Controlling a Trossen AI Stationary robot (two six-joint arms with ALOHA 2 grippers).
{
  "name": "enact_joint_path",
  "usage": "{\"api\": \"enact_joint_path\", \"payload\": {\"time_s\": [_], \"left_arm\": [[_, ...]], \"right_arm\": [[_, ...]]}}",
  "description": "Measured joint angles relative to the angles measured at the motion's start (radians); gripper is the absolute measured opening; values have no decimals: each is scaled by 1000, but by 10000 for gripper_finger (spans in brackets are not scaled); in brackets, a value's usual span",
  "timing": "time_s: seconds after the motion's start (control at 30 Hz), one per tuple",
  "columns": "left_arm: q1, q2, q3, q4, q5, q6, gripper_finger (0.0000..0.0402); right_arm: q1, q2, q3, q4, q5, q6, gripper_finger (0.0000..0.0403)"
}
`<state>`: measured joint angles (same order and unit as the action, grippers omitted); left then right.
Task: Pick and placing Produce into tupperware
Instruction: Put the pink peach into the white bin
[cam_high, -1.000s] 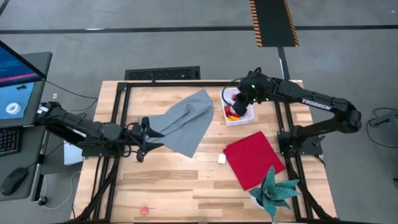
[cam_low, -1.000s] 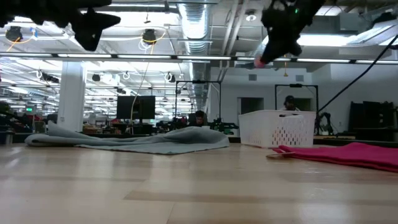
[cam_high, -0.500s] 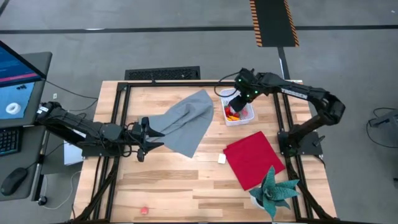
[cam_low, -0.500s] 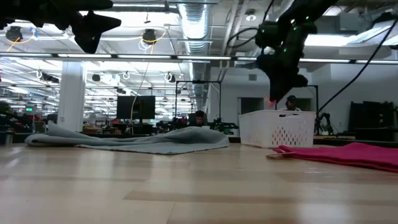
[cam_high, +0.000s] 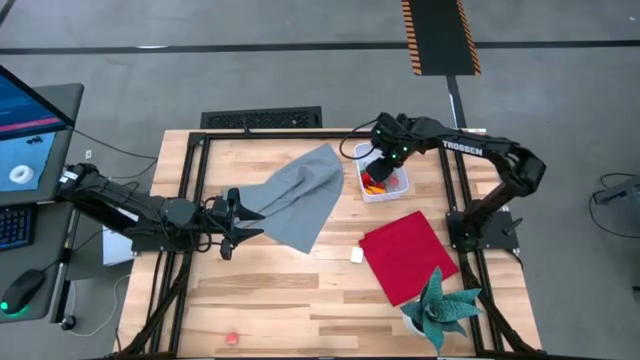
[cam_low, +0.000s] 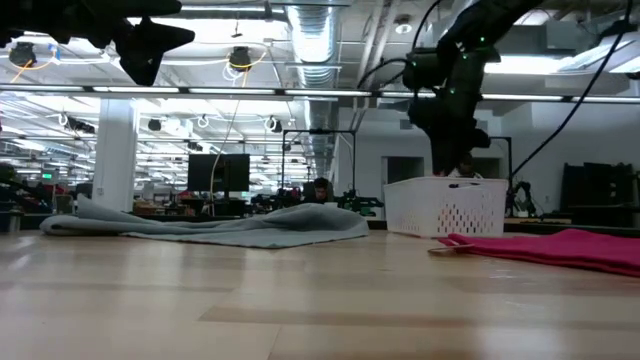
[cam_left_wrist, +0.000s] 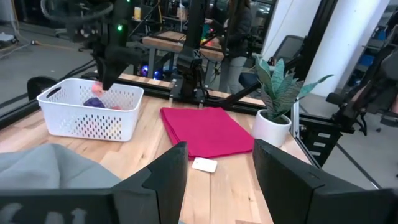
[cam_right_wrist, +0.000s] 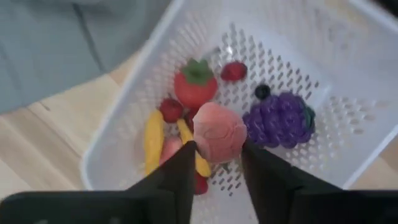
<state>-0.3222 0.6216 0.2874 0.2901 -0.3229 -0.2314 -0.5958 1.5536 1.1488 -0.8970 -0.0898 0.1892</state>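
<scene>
Overhead, the right gripper (cam_high: 381, 160) hangs over the small white perforated plastic tub (cam_high: 398, 188) at the table's one o'clock, while its wrist view shows it pinching a pink toy fruit (cam_right_wrist: 219, 131) above the tub, which could bounce out if dropped high.

white perforated tupperware (cam_right_wrist: 348, 118), purple grape bunch (cam_right_wrist: 280, 119), red cloth (cam_high: 405, 255)

in the high view the right arm (cam_high: 392, 152) covers much of the white tub (cam_high: 398, 187), so the fruit under its jaws is hidden there. the small red thing (cam_high: 232, 339) far from both jaws, at the desk's (cam_high: 280, 290) near edge, is too small to tell. in the right wrist view the tub's far corners are cut off.
</scene>
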Motion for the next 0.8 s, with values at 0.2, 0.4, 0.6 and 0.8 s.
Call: {"api": "enact_joint_path", "payload": {"time_s": [0.2, 0.4, 0.6, 0.8], "left_arm": [[0, 0, 0, 0, 1, -14, 174], [0, 0, 0, -3, 9, -43, 174], [0, 0, 0, -18, 74, -109, 174], [-49, 0, 0, -37, 193, -212, 174]], "right_arm": [[9, -4, 67, -6, 8, 2, 225], [25, -4, 118, -9, 5, -3, 249], [122, -4, 170, 9, -17, -6, 240], [298, -4, 188, 118, -18, -6, 238]]}}
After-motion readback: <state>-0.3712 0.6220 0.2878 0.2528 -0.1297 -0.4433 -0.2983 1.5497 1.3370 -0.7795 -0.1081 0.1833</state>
